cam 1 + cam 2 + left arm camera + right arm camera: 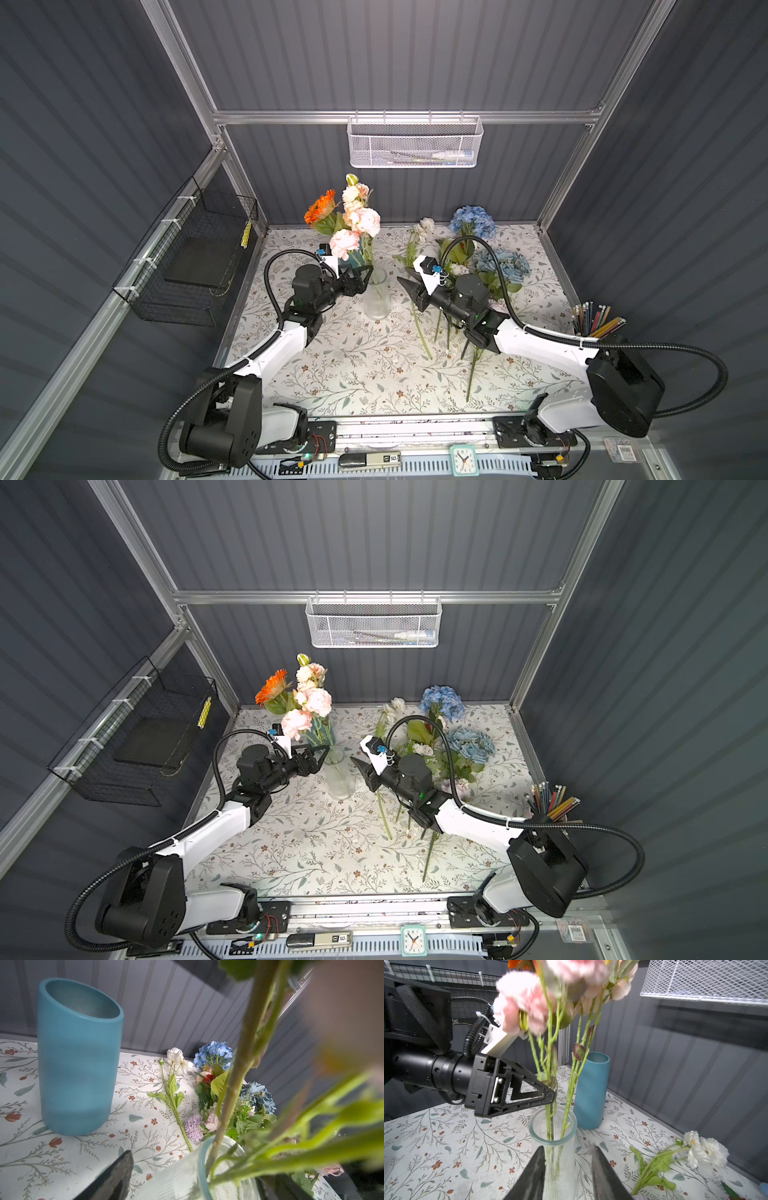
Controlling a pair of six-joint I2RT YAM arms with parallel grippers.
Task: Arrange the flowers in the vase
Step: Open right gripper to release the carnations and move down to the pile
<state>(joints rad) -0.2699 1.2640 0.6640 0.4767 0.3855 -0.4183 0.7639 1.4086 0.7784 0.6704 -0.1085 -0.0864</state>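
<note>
Left gripper (pixel 368 276): jaws wide apart, on both sides of the green stems just over the rim of the glass vase (pixel 376 305), clamped on nothing. In the right wrist view, one finger tip right at the stems; touching or not, cannot tell.

Right gripper (pixel 567 1146): jaws also apart, empty, pointing at the glass vase from the other side. In both top views, a small gap to the glass.

In the right wrist view: stems going down inside the glass. Above them, pink flowers (pixel 360 222) and orange daisy (pixel 320 207), standing up in this vase.

Only in the left wrist view: the inside of the blue vase (pixel 79 1059), empty, upright, just beside the glass one; also a lilac head (pixel 194 1127).

Further right, lying on the table (pixel 353 370): white flower (pixel 705 1150), blue hydrangea (pixel 473 220), dusty-blue hydrangea (pixel 505 266), with the right arm above their stems.
</note>
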